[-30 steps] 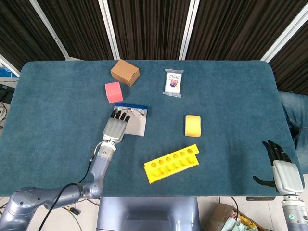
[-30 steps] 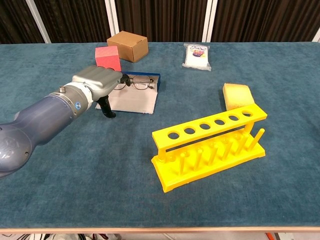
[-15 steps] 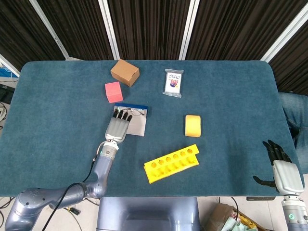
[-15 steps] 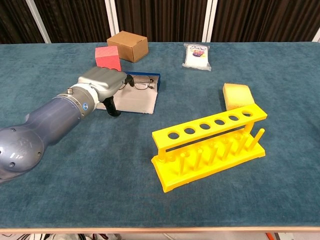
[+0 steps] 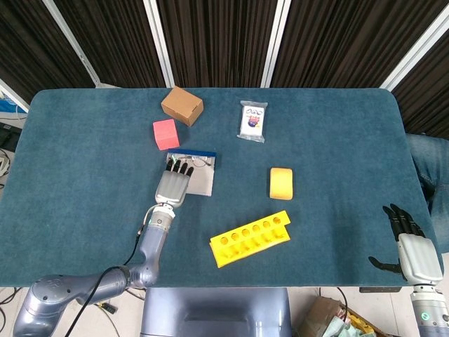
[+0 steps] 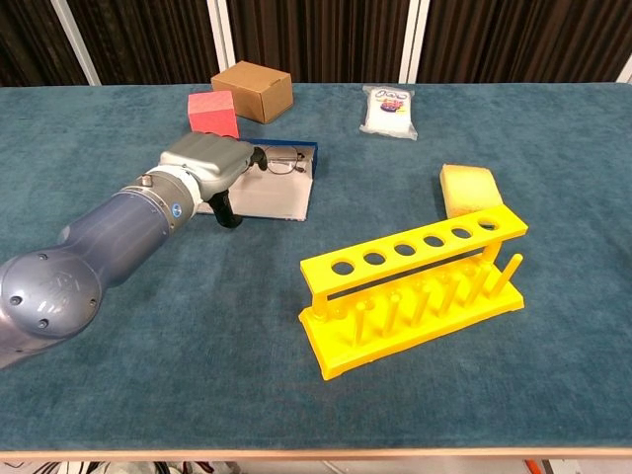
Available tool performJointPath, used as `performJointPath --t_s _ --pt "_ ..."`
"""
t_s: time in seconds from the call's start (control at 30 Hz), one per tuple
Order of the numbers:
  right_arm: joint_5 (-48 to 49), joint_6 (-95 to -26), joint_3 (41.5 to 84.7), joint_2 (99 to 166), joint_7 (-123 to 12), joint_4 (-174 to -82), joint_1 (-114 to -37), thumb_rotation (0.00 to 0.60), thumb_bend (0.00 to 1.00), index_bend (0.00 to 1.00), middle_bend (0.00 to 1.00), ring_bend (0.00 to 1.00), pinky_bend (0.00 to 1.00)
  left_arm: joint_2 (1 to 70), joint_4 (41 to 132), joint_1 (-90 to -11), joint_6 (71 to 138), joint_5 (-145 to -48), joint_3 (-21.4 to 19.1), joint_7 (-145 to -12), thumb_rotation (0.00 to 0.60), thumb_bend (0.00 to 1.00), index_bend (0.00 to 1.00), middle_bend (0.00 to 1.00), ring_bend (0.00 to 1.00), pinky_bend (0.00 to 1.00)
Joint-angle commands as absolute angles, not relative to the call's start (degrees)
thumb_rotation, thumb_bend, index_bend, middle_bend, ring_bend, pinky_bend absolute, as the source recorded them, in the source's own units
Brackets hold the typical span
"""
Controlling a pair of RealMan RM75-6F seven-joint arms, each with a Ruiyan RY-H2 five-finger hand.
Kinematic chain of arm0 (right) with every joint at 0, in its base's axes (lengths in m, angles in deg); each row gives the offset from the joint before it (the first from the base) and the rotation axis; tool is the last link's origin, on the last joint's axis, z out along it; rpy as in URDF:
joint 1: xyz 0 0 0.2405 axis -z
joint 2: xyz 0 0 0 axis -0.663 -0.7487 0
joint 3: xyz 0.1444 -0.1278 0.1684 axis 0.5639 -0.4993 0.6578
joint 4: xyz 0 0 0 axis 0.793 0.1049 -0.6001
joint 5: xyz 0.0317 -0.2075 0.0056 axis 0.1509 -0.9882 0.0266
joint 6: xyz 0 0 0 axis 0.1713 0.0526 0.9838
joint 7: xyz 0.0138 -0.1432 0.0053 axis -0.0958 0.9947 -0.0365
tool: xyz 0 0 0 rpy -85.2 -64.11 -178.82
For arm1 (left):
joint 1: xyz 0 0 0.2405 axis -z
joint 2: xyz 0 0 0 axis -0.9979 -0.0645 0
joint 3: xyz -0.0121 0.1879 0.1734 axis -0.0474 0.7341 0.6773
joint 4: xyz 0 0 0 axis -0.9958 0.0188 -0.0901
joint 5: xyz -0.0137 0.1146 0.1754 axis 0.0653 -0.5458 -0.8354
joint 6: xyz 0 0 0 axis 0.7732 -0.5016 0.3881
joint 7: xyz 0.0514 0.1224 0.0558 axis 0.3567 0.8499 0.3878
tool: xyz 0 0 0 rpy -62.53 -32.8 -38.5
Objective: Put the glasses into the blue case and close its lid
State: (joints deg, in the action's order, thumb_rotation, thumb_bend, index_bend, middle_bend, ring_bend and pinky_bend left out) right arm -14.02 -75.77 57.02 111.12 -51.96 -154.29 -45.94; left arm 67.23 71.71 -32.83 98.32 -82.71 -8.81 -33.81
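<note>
The blue case (image 5: 200, 184) lies open at mid-table, its grey inside facing up and a blue rim along the far edge; the chest view shows the case (image 6: 269, 197) too. The thin-framed glasses (image 5: 200, 162) rest at its far edge, the same glasses (image 6: 284, 160) lying just right of my fingers in the chest view. My left hand (image 5: 174, 184) lies palm-down over the left part of the case, fingers stretched toward the glasses and touching or nearly touching them, thumb (image 6: 226, 211) pointing down. My right hand (image 5: 412, 251) hangs off the table's near right corner, fingers spread, holding nothing.
A brown box (image 5: 182, 105) and a pink cube (image 5: 165, 133) stand just beyond the case. A white packet (image 5: 253, 121) lies at the back middle. A yellow sponge (image 5: 280, 183) and a yellow tube rack (image 5: 250, 238) sit to the right of the case.
My left hand has slid a little forward and to the right over the case, closer to the glasses. The right hand has not moved.
</note>
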Motion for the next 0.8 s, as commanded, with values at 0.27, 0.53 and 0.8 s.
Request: performJointPath --t_s 0.27,0.53,0.8 --pt "-13.86 -75.7 57.06 111.05 -52.07 -154.38 -45.95 0.6 0.0 0.0 0.0 0.0 0.18 68.02 70.64 -32.15 98.5 -82.88 -9.87 -33.21 0.6 0.4 0.28 0.17 0.07 0.1" --pt "-13.72 -75.61 57.02 111.0 -51.99 -154.43 -45.94 0.6 0.0 0.0 0.0 0.0 0.18 68.79 69.31 -31.02 99.38 -83.1 -11.66 -33.03 0.6 0.42 0.29 0.17 0.07 0.1" --pt "-13.44 -75.49 57.05 110.93 -51.96 -154.54 -45.94 0.6 0.0 0.0 0.0 0.0 0.18 70.43 66.22 -28.66 98.97 -82.92 -14.09 -32.96 0.6 0.42 0.29 0.17 0.07 0.1"
